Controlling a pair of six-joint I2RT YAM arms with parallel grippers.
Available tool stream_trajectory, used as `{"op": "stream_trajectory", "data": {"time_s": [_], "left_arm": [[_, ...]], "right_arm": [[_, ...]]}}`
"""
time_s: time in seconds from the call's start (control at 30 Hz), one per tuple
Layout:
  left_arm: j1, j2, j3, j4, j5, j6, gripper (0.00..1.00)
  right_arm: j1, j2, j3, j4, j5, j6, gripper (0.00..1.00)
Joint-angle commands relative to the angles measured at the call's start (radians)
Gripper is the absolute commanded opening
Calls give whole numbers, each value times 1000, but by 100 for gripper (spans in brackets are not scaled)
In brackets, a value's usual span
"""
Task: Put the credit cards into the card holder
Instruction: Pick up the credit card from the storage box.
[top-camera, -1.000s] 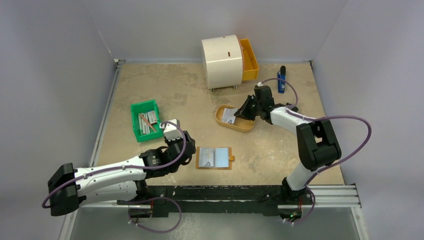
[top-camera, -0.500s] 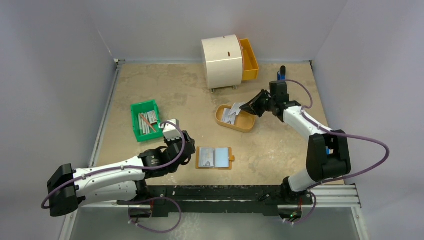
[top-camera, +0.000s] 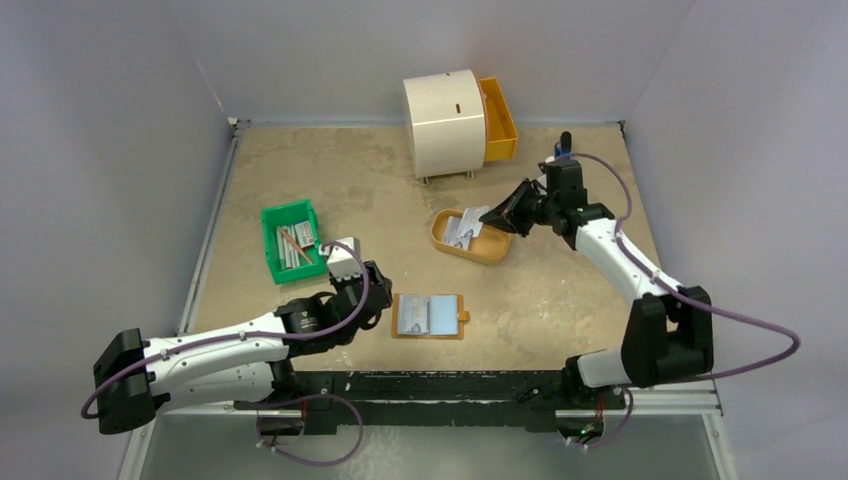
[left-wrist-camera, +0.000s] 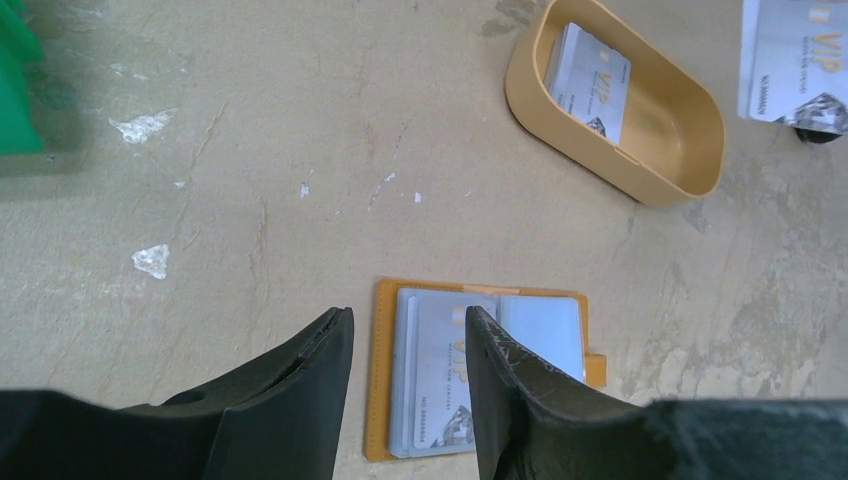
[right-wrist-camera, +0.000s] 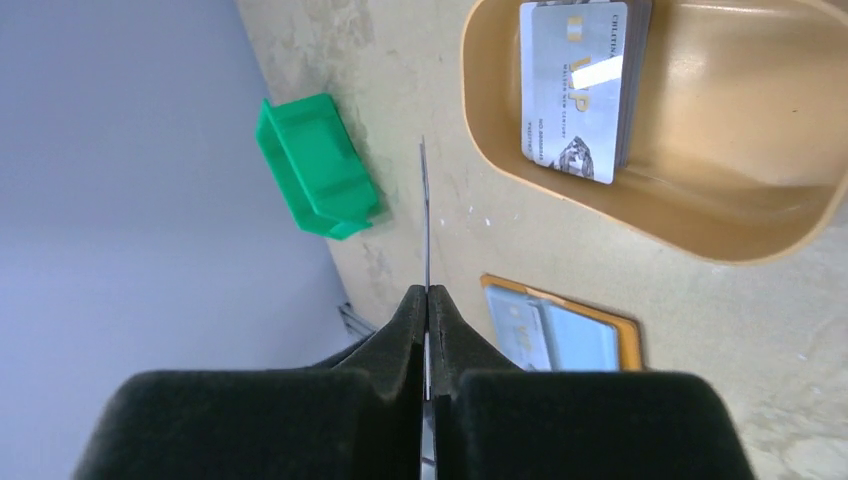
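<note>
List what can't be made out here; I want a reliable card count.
Stack of pale grey cards in the tan oval tray: right wrist view shows only the top one; number hidden.
Pale card in the shut right gripper: edge-on in its own view; cropped by the left wrist frame.
Open tan card holder: a finger of the left gripper covers part of its right page, left wrist view.
</note>
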Motion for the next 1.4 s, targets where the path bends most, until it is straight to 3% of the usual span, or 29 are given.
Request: {"op": "stream_trajectory", "data": {"time_s": [0.0,0.17,0.37,0.6,0.97,1.17,1.37], "left_arm": [[0,6,54,58,66,92,44],[-1,83,59,187,208,180,47],[-3,288,129,303,361,215,48],[-9,501,277,246,366,248,48],[-9,620,326,219,371,252,47],[-9,571,301,206,313,231,45],[-9,282,145,227,151,124,45]], "right_arm": [[32,-122,57,-192,33,-316,0],[121,-345,-111,-266,88,-506,0],[206,-505,-348,-219,90,-483,0],[206,-510,-460,-124,70,-436,0],[206,-556,-517,-66,48,-465,0],[206,-646,-558,-21,-36,-496,0],[206,-761,-575,77,-220,-500,0]]}}
